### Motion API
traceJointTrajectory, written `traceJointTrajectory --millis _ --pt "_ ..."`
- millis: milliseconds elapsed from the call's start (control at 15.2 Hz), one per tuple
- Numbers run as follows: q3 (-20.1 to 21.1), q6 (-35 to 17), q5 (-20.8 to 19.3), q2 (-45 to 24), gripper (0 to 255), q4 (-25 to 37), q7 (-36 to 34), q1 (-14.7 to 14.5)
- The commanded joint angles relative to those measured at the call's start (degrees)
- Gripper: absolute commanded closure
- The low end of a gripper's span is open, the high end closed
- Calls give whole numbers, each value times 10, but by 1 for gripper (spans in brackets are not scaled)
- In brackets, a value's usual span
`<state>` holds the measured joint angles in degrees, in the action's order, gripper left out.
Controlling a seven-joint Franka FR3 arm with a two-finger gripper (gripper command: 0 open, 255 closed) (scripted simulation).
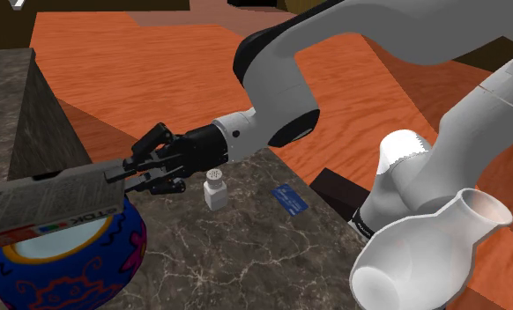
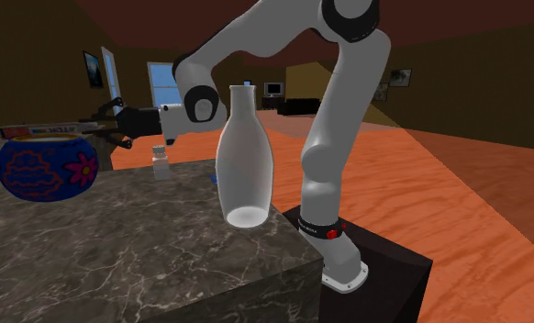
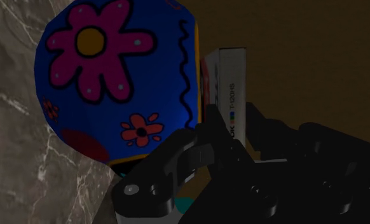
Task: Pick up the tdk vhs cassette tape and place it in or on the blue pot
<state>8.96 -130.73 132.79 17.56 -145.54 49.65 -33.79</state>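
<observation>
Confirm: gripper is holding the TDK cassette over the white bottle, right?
Not quite. The gripper holds the cassette over the blue pot, not the white bottle, which stands apart by the arm's base. The shoulder view shows it.

place: home | cues: window (image 2: pixel 167 83), framed picture (image 2: pixel 92 69) on wall, orange wood floor (image 2: pixel 458 193), marble counter (image 2: pixel 118 248)

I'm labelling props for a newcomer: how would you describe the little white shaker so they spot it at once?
Start at the dark marble counter. Between the patterned blue pot and a small blue card stands the shaker. It is squat and capped, far smaller than the tall white bottle.
</observation>
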Motion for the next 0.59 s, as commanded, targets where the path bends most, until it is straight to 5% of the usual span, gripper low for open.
traceJointTrajectory --millis 0,132,198,528 --pt "0 0 0 0 255 0 0 0" --pt "0 0 0 0 255 0 0 0" --pt "0 0 0 0 0 0 0 0" --pt "0 1 0 0 0 0 0 0"
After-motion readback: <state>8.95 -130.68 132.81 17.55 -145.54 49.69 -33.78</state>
